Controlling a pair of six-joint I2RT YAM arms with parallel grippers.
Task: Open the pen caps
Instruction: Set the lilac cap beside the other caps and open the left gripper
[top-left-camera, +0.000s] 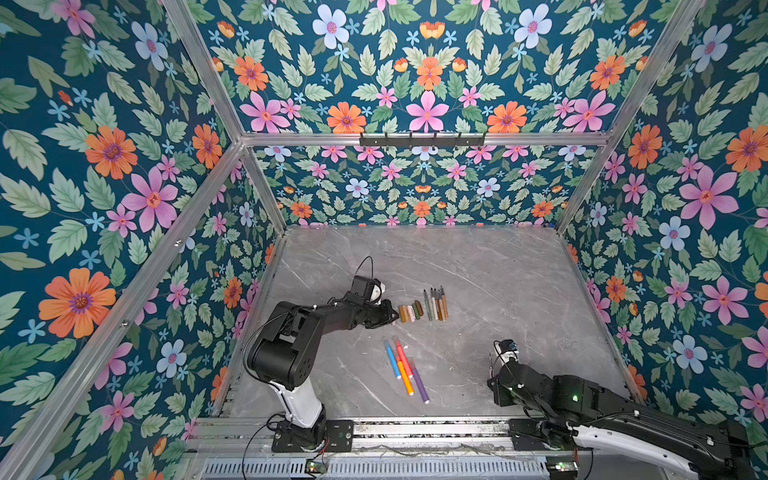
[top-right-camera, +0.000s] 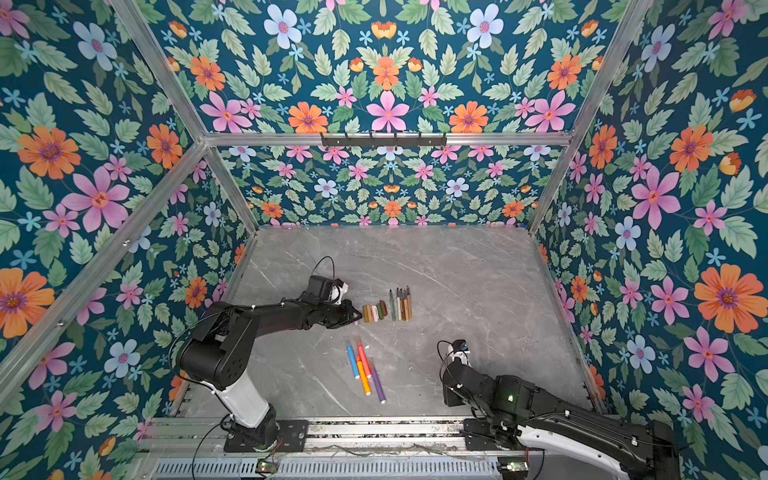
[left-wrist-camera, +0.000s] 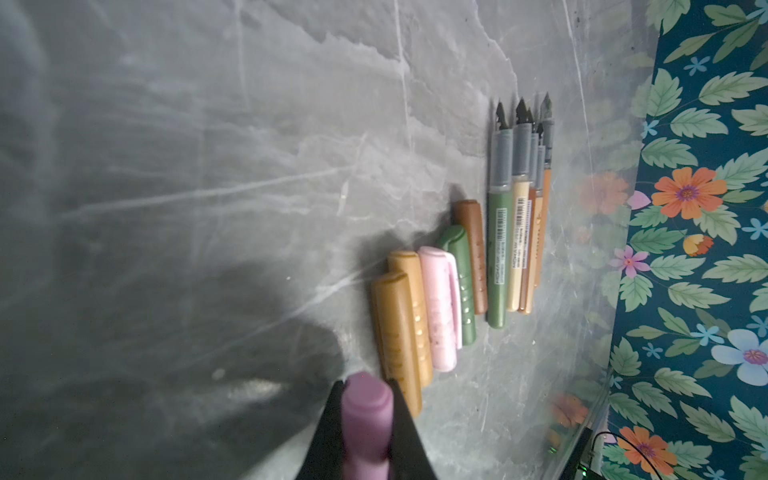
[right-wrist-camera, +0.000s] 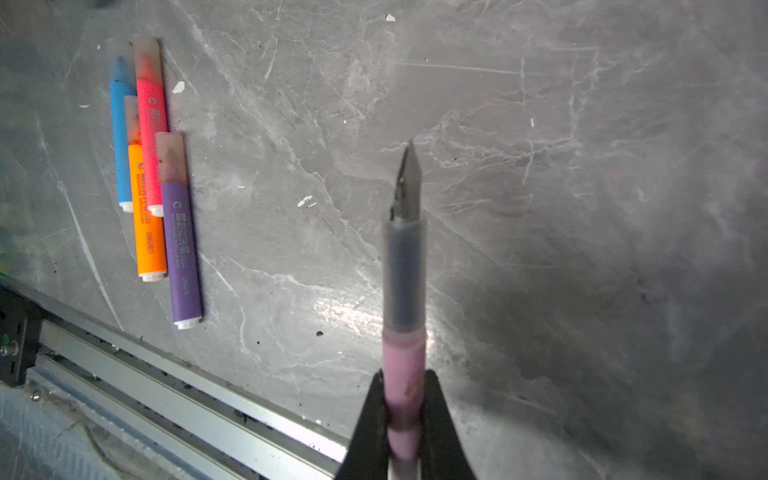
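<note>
Bench (top-left-camera: 498, 266) surface lies bare across its far half and right side, bounded by papered walls (top-left-camera: 124, 208) and a front rail (right-wrist-camera: 166, 374); both arms have room to move. Four highlighters (top-left-camera: 405, 368) lie near the front with caps on, judged outstanding. Five uncapped pens (left-wrist-camera: 519, 232) lie just beside five pen caps (left-wrist-camera: 436, 307), judged done. Right claw (right-wrist-camera: 405, 380) grips a pink pen body (right-wrist-camera: 404, 270) with its nib bare. Left claw (left-wrist-camera: 368, 384) clamps a mauve cap (left-wrist-camera: 366, 419) just beside the cap row, not yet set down.
</note>
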